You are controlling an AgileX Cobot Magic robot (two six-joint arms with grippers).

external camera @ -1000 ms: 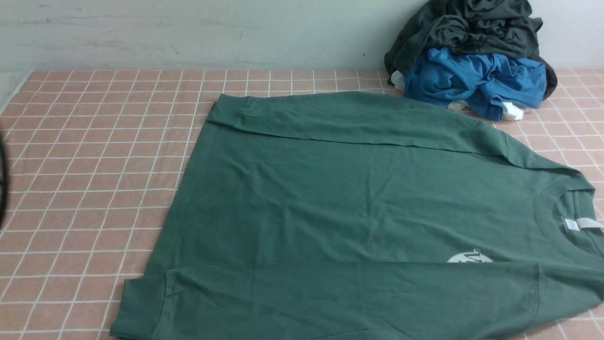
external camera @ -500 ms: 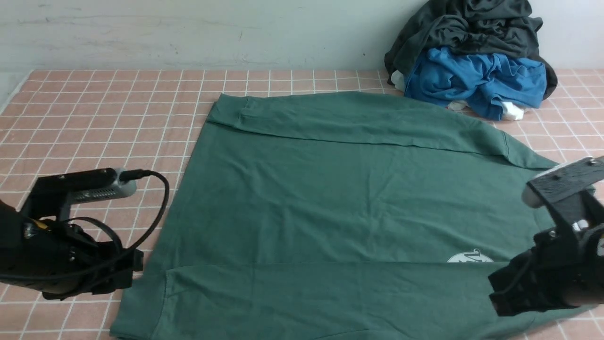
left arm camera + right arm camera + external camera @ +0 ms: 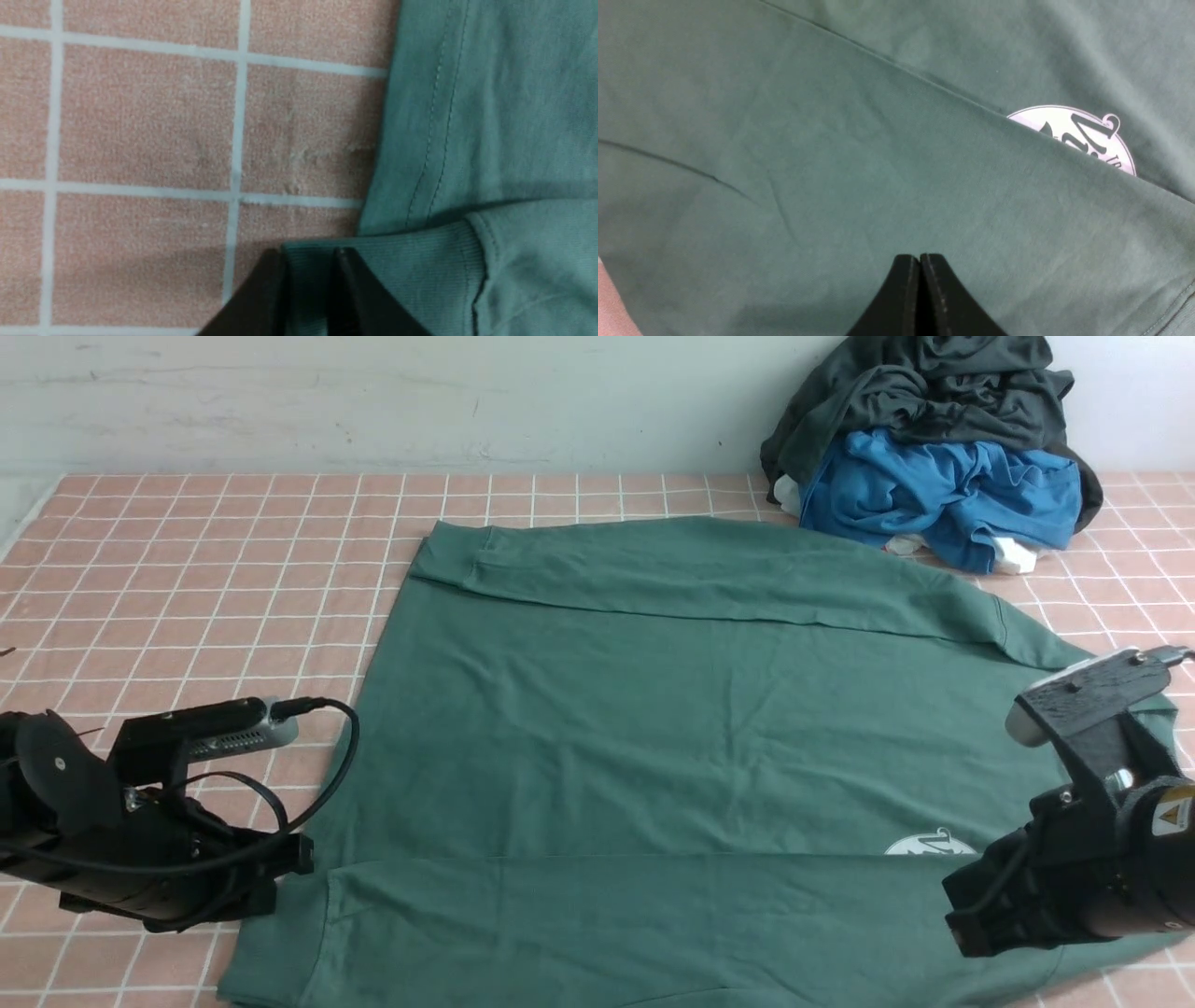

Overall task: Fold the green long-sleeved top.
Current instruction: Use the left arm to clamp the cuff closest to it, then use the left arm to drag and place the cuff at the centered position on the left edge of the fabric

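The near sleeve [image 3: 653,924] of the green long-sleeved top [image 3: 653,728] runs from our left tool [image 3: 309,254], at the cuff [image 3: 420,261], across to our right tool [image 3: 920,255]. The right tool is clenched. The left is still partly open.

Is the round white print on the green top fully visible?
No, a folded sleeve of the green long-sleeved top hides part of the round white print.

chest print [image 3: 1078,135] half under sleeve [image 3: 653,915]; green long-sleeved top [image 3: 653,737] cropped at bottom
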